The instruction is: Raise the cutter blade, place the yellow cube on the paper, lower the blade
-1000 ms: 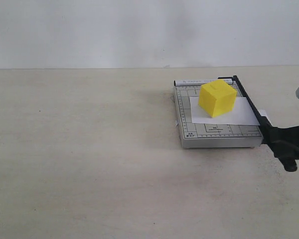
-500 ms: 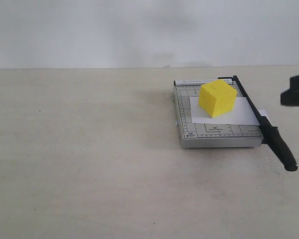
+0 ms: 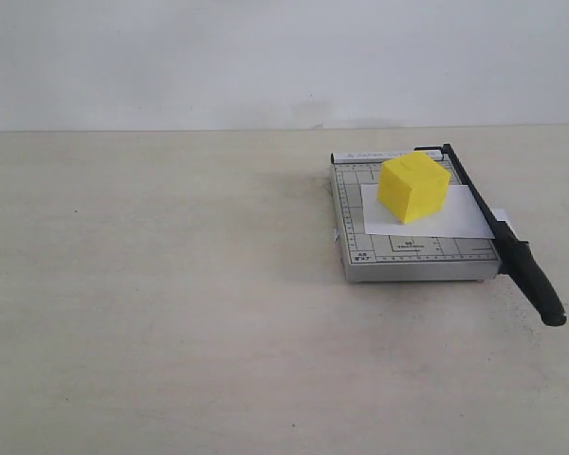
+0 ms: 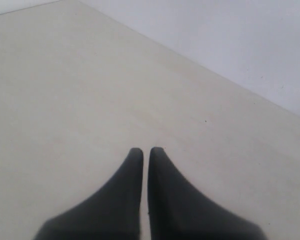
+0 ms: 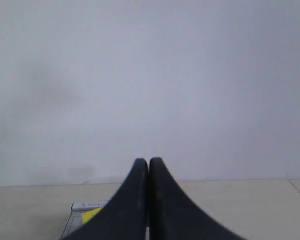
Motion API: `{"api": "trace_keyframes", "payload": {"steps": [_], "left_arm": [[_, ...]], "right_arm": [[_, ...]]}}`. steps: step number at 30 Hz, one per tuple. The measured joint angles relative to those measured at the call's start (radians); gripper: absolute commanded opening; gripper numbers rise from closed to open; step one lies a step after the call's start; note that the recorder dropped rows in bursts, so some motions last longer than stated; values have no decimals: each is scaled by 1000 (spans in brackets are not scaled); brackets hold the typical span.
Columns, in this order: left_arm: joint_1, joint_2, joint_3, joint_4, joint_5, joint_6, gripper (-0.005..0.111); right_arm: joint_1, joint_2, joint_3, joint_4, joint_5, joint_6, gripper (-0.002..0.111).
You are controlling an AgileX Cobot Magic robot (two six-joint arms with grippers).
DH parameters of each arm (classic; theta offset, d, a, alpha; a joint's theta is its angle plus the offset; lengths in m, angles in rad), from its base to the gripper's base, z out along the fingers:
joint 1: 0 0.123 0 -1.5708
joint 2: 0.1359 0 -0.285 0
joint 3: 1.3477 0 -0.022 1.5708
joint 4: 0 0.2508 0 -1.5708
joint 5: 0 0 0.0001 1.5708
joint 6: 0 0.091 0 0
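Yellow cube [image 3: 413, 188] sits on the paper [image 3: 465, 214], cutter blade [image 3: 523, 267] lies flat — looks all done, left hand [image 4: 145, 151] and right hand [image 5: 148, 161] both pinched closed, empty.

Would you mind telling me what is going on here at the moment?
Nothing is being handled right now. The yellow cube sits on the paper on the grey base, and the cutter blade lies lowered along its edge. The left gripper and right gripper are both shut, empty and clear of the cutter.
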Motion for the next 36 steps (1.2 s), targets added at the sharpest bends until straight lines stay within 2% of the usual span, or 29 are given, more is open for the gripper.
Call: {"api": "trace_keyframes", "payload": {"steps": [6,10,14,20,22,23,25,27,31,34,36], "left_arm": [[0,0,0,0,0,0,4],[0,0,0,0,0,0,4],[0,0,0,0,0,0,4],[0,0,0,0,0,0,4],[0,0,0,0,0,0,4],[0,0,0,0,0,0,4],[0,0,0,0,0,0,4],[0,0,0,0,0,0,4],[0,0,0,0,0,0,4],[0,0,0,0,0,0,4],[0,0,0,0,0,0,4]], "right_arm": [[0,-182,94,-14,192,118,-1],[0,-227,106,-118,198,200,-1],[0,-232,186,-312,33,365,-1],[0,-230,429,-413,-288,487,-1],[-2,-230,443,-482,-301,542,-1],[-18,-230,444,-606,-267,671,-1],[-23,-243,444,-733,-188,827,-1],[3,-260,446,-853,-9,963,-1],[105,-263,452,-896,69,974,-1],[215,-265,452,-772,73,867,-1],[222,-265,452,-734,75,841,-1]]}}
